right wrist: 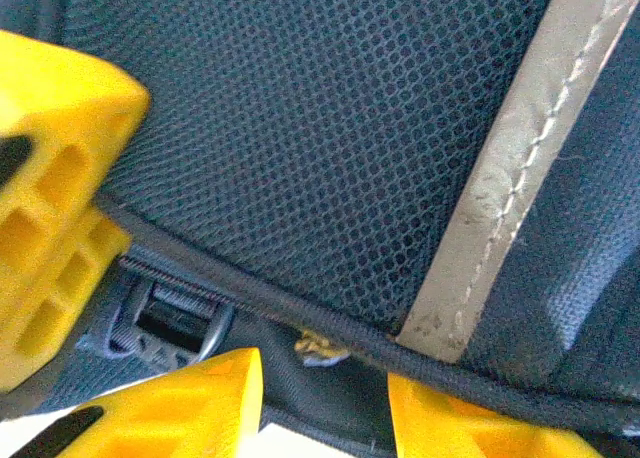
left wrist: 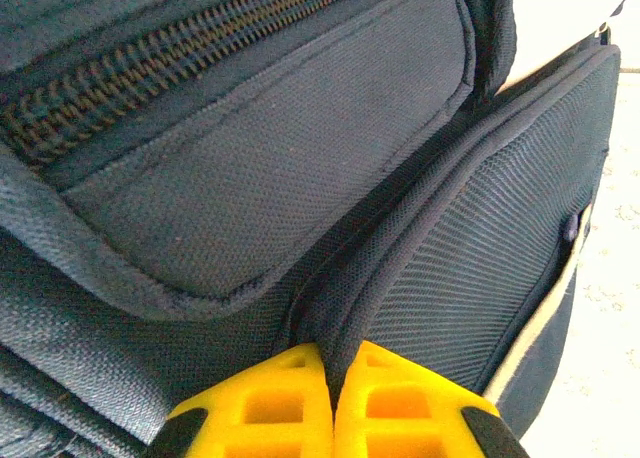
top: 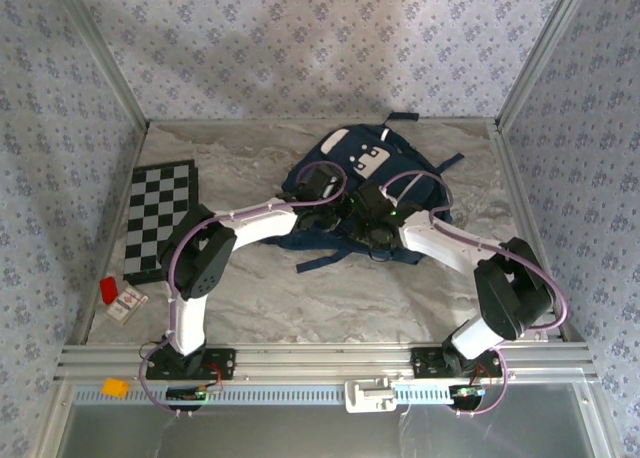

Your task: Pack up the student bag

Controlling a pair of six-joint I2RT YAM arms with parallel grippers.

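Observation:
The student bag point(top: 370, 178), navy with white stripes and a white flap, lies at the back middle of the table. My left gripper point(top: 322, 188) is on its left side, and in the left wrist view its yellow jaws point(left wrist: 333, 378) are shut on a raised fold of the bag's fabric point(left wrist: 270, 168) below a zipper. My right gripper point(top: 372, 206) rests on the bag's near side. Its jaws point(right wrist: 325, 378) stand apart on either side of a small metal zipper slider point(right wrist: 320, 346) under the mesh panel point(right wrist: 300, 128). The left gripper's yellow fingers point(right wrist: 60, 178) show close by.
A black and white chessboard point(top: 160, 218) lies at the left. A red block point(top: 108, 289) and a small card box point(top: 127, 304) sit near the front left. An orange block point(top: 115, 387) rests on the front rail. Patterned walls close three sides.

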